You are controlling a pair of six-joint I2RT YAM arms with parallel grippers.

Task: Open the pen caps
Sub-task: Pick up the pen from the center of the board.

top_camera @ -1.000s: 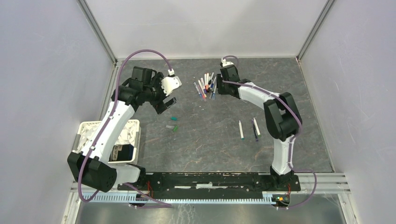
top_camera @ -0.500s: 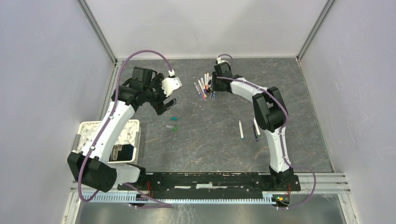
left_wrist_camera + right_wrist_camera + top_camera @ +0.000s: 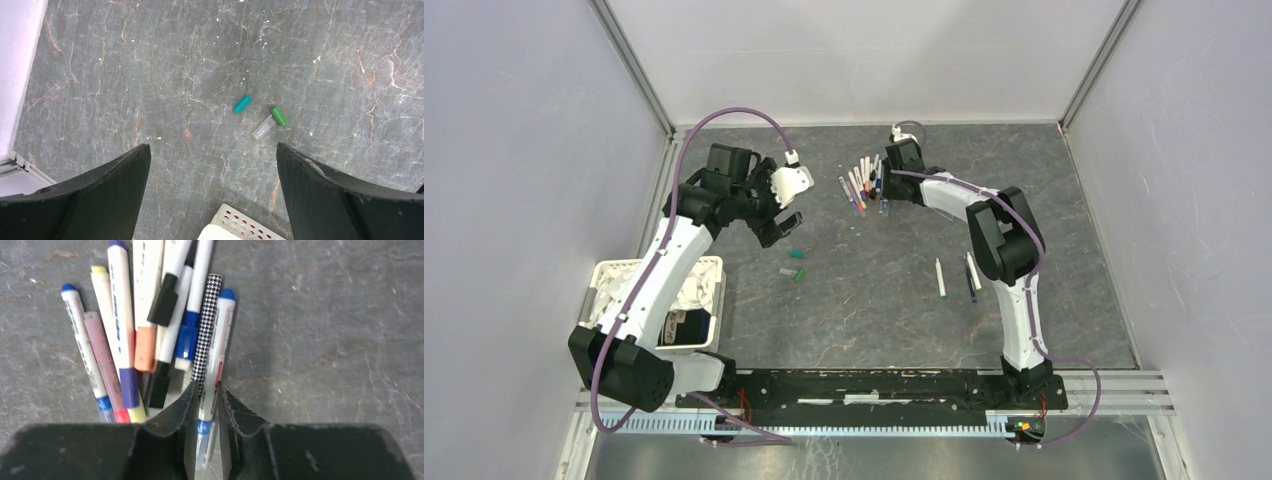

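A pile of pens [image 3: 862, 185] with white barrels and coloured ends lies at the back middle of the table. My right gripper [image 3: 883, 192] is down at the pile's right edge. In the right wrist view its jaws [image 3: 206, 390] press both sides of a white pen with a blue end [image 3: 223, 325], next to a houndstooth-patterned pen [image 3: 207, 330]. Loose pen caps lie left of centre: a teal cap [image 3: 242, 104], a green cap [image 3: 279, 116] and a clear cap [image 3: 264, 127]. My left gripper [image 3: 212, 150] hangs open above the table near them, holding nothing.
Three separate pens [image 3: 940, 279] [image 3: 971, 275] lie right of centre. A white perforated basket [image 3: 614, 275] stands at the near left, its corner [image 3: 240, 225] below my left fingers. Grey walls enclose the table on three sides.
The right arm's elbow swung left while its gripper stayed at the pen pile. Its jaws narrowed onto the white pen with the blue end. The left arm stayed still.
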